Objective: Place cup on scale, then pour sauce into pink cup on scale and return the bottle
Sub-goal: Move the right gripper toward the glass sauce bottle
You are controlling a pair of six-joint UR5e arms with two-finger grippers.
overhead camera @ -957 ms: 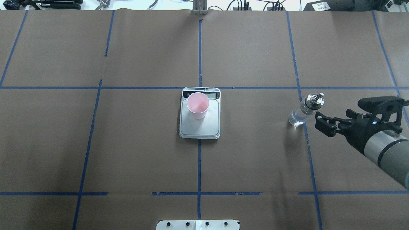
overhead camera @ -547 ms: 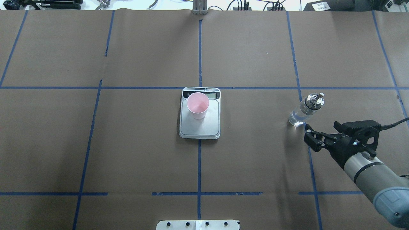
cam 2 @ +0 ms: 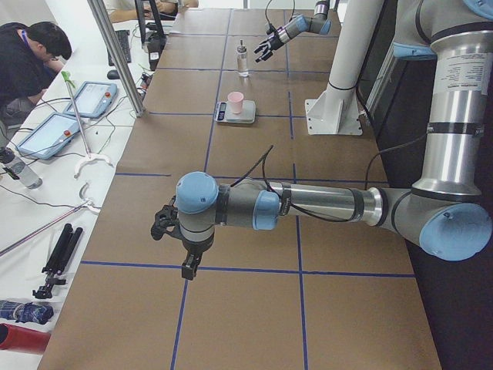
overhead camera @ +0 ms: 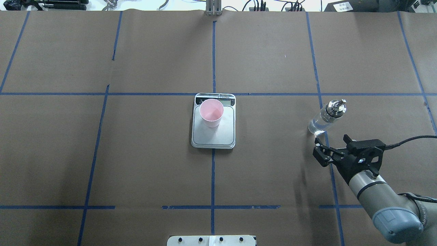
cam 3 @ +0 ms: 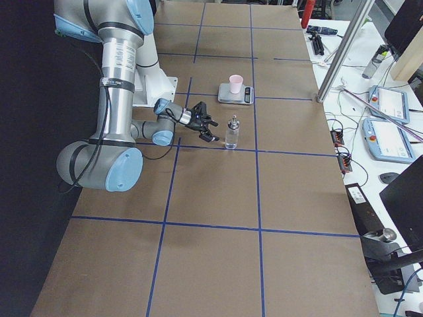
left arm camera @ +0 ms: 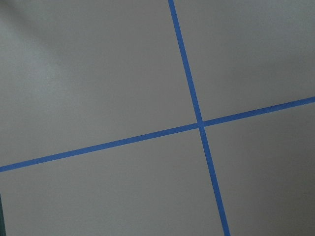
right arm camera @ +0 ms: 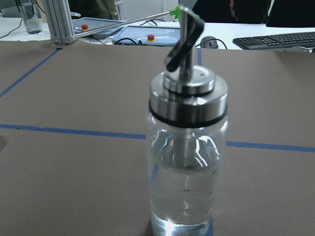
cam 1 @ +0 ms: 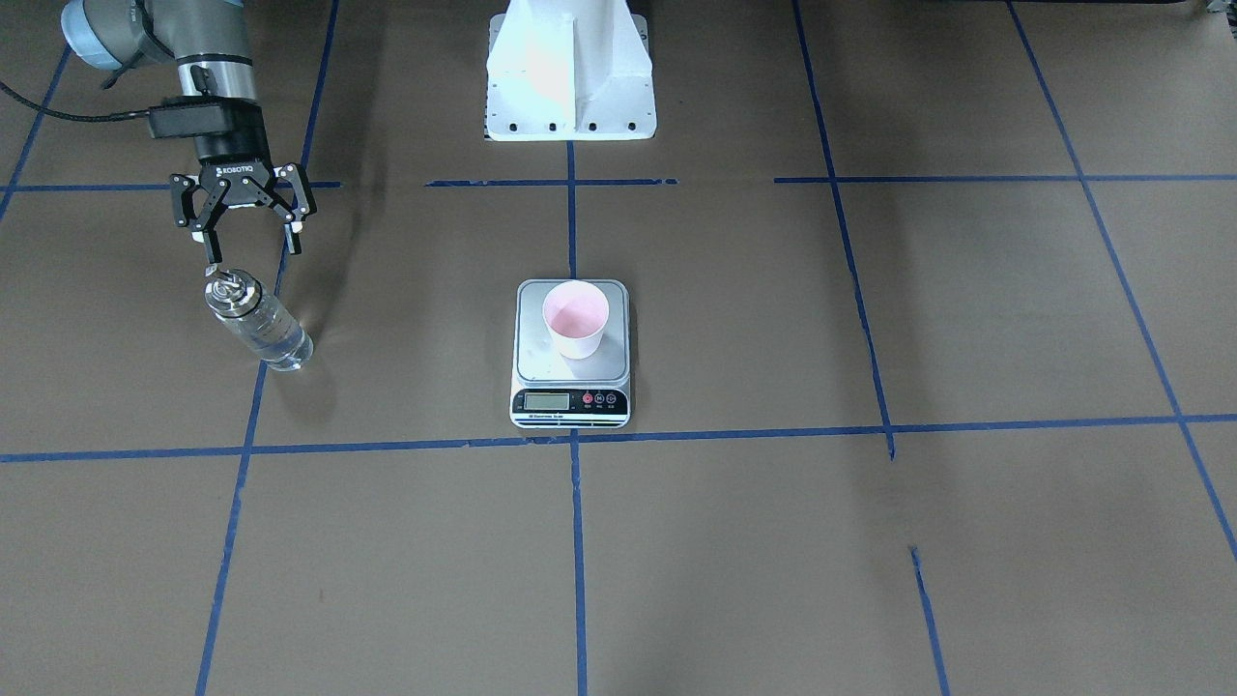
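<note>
On the table's right side, my right gripper (overhead camera: 319,150) had swung round toward me, open and empty, now squarely facing the glass bottle (overhead camera: 324,118). The pink cup (overhead camera: 211,113) already sat on the scale (overhead camera: 213,138); grasping looked next. The left gripper was empty; I couldn't tell whether it was open or closed.

Bare table between open right hand (cam 1: 248,244) and bottle (cam 1: 258,323); scale (cam 1: 570,387) well apart.

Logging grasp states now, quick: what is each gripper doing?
Left gripper: empty; open or closed cannot be told.
Right gripper: open, empty, just short of the bottle.
</note>
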